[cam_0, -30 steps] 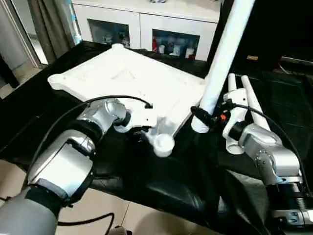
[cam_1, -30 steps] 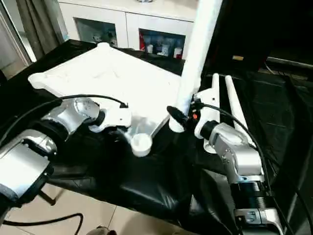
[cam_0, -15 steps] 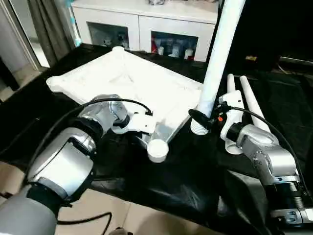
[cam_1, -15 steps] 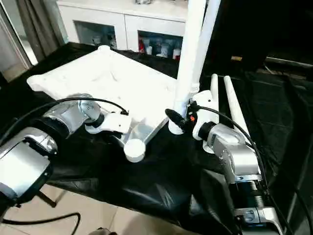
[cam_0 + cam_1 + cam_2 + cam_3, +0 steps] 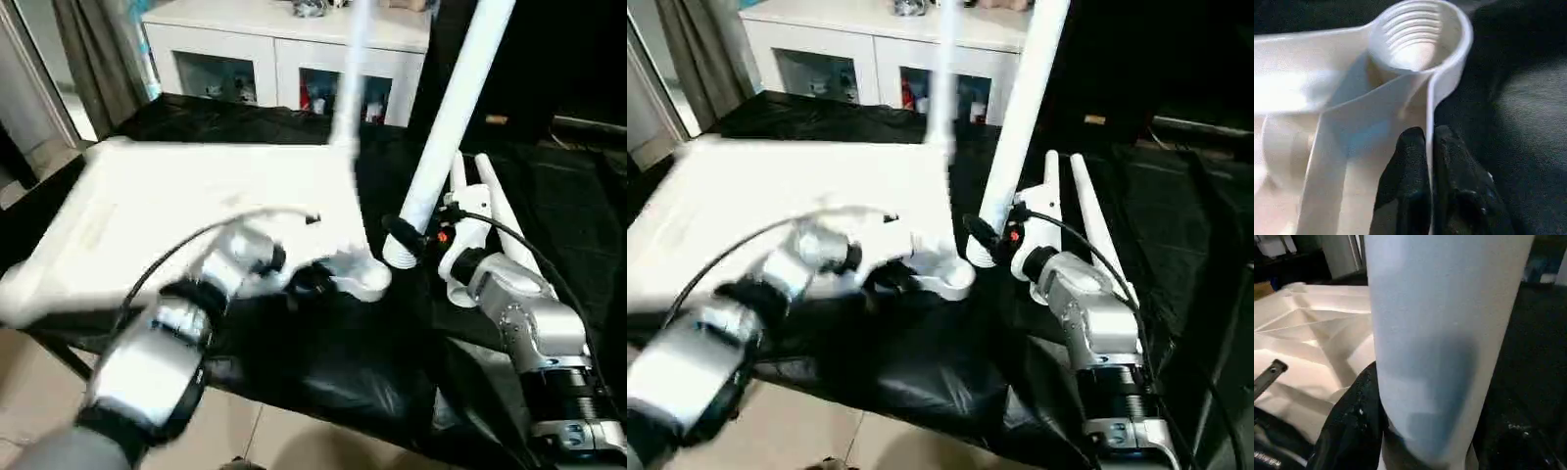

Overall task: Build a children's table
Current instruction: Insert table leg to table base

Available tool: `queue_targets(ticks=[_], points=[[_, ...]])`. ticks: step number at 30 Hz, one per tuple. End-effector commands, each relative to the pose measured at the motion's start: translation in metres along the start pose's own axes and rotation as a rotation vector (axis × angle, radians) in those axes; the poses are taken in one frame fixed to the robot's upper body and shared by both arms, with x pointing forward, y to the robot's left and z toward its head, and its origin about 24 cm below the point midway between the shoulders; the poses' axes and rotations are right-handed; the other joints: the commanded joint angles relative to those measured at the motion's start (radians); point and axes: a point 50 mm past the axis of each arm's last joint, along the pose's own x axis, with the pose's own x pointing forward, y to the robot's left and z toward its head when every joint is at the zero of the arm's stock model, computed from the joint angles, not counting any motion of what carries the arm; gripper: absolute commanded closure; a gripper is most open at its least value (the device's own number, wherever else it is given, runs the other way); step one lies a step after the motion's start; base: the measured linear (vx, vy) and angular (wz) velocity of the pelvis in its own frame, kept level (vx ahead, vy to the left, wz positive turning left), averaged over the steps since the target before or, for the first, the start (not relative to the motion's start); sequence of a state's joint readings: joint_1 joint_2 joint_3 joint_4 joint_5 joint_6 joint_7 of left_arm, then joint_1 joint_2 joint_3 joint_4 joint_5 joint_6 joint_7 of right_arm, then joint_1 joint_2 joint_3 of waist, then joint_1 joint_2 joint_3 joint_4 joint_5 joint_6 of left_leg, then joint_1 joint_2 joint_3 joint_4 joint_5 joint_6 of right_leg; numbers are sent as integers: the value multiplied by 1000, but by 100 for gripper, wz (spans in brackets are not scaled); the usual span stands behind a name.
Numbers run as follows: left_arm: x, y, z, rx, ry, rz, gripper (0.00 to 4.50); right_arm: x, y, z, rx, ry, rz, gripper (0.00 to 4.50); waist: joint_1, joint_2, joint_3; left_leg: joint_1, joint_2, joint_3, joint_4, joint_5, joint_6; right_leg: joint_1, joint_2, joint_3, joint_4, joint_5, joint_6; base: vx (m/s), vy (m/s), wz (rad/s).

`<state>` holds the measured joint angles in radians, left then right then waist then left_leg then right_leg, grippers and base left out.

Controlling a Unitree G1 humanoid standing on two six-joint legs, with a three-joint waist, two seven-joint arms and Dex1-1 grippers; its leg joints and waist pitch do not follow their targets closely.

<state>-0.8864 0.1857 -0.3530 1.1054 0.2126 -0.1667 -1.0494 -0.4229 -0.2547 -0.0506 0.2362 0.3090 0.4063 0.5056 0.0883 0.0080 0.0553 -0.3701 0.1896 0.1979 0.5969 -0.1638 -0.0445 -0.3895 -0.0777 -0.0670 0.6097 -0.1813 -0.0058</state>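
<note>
Behind black-draped table point(image 5: 549, 196): white cabinet point(image 5: 284, 49).

Even indoor light; my silver left forearm point(image 5: 186, 323) and the white plastic rectangular tabletop point(image 5: 176, 211) smear with motion blur.

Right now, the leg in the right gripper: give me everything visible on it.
The leg is a long white tube, plastic by its look, smooth along the shaft and wider toward its ribbed lower end. It stands steeply tilted, its top leaning away past the picture's upper edge. The right gripper clamps it close to that lower end, one black finger on each side, as the right wrist view shows. The lower end hangs just above the black cloth, beside the tabletop's corner socket, not in it.
</note>
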Motion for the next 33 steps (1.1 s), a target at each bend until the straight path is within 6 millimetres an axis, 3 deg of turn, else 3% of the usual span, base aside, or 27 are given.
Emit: queue_targets(ticks=[1, 6, 9, 10, 11, 16, 25, 27, 33], points=[[0, -3, -8, 26, 38, 4, 435, -2, -2, -1, 3, 5, -14, 259, 1, -12, -66, 21, 41, -30, -76, -306, 12, 33, -79, 43, -98, -368, -178, 0, 0, 0], [-3, -4, -7, 71, 14, 22, 450, -1, -2, 0, 12, -1, -12, 259, 2, -14, -63, 21, 40, -28, -77, -303, 7, 31, -82, 46, -100, -384, -167, 0, 0, 0], [-4, -5, -8, 4, -17, -8, 450, 0, -2, 0, 14, -4, -8, 259, 2, -15, -62, 21, 39, -26, -77, -295, 7, 29, -82, 46, -100, -393, -165, 0, 0, 0], [-5, -5, -8, -13, -26, -19, 419, 0, -2, 0, 13, -4, -6, 259, 3, -15, -63, 20, 39, -27, -77, -292, 8, 30, -82, 46, -100, -394, -164, 0, 0, 0], [-8, -2, -7, -21, -39, -2, 387, 0, -2, 0, 11, -3, -3, 259, 2, -18, -64, 16, 39, -27, -78, -282, 8, 33, -82, 46, -98, -385, -163, 0, 0, 0], [-15, 4, -7, -43, -54, 31, 384, -1, -2, 0, 8, -2, 1, 259, 3, -17, -70, 13, 40, -24, -75, -233, 20, 33, -79, 47, -84, -272, -191, 0, 0, 0], [-35, 7, -22, -105, -32, 12, 383, -1, 1, -1, 2, 0, 15, 259, 2, -14, -69, 11, 41, -22, -74, -221, 25, 31, -78, 47, -80, -245, -201, 0, 0, 0], [-35, 7, -22, -114, -34, 14, 420, 0, 2, -1, 2, -1, 19, 259, 3, -14, -67, 13, 43, -22, -75, -232, 20, 29, -79, 48, -82, -258, -201, 0, 0, 0], [-32, 6, -21, -130, -53, 18, 442, 5, 13, 5, -6, -13, 97, 259, 4, -17, -65, 11, 41, -22, -75, -234, 17, 31, -81, 48, -84, -272, -197, 0, 0, 0]])
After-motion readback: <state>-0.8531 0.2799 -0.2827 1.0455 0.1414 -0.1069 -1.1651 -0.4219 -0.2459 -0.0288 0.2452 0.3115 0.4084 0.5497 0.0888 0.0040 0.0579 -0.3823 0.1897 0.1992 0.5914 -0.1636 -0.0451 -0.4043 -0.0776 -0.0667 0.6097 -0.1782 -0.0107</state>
